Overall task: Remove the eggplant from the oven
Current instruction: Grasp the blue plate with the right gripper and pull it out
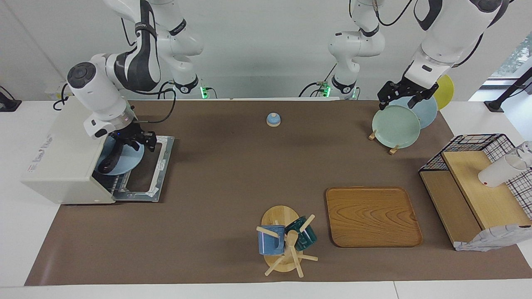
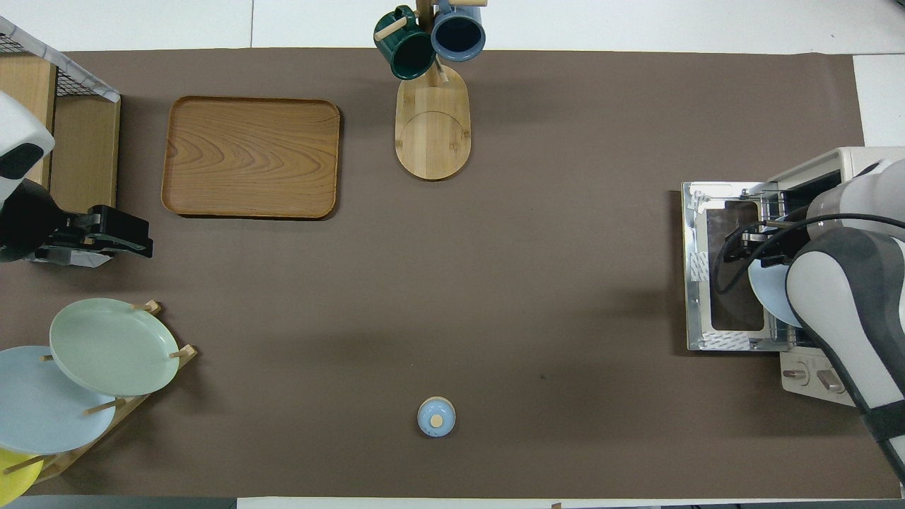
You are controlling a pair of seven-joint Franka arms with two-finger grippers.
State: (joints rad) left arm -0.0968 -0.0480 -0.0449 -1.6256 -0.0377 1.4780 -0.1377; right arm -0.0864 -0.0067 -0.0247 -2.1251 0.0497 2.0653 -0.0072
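Note:
The cream-white oven [image 1: 62, 149] stands at the right arm's end of the table with its door [image 1: 145, 172] folded down open. Inside, the dark eggplant [image 1: 111, 160] lies on a light blue plate [image 1: 129, 160] on the rack. My right gripper [image 1: 139, 141] is open at the oven's mouth, over the plate's edge and the eggplant's upper end, holding nothing. In the overhead view the right gripper [image 2: 742, 247] is over the open door [image 2: 696, 283] and the arm hides the eggplant. My left gripper [image 1: 401, 99] waits high between the plate rack and the wooden shelf.
A rack of upright plates [image 1: 395, 126] stands near the left arm's base. A small blue lidded pot [image 1: 273, 119], a wooden tray [image 1: 372, 216], a mug tree [image 1: 284, 241] and a wire-and-wood shelf [image 1: 474, 187] are on the brown mat.

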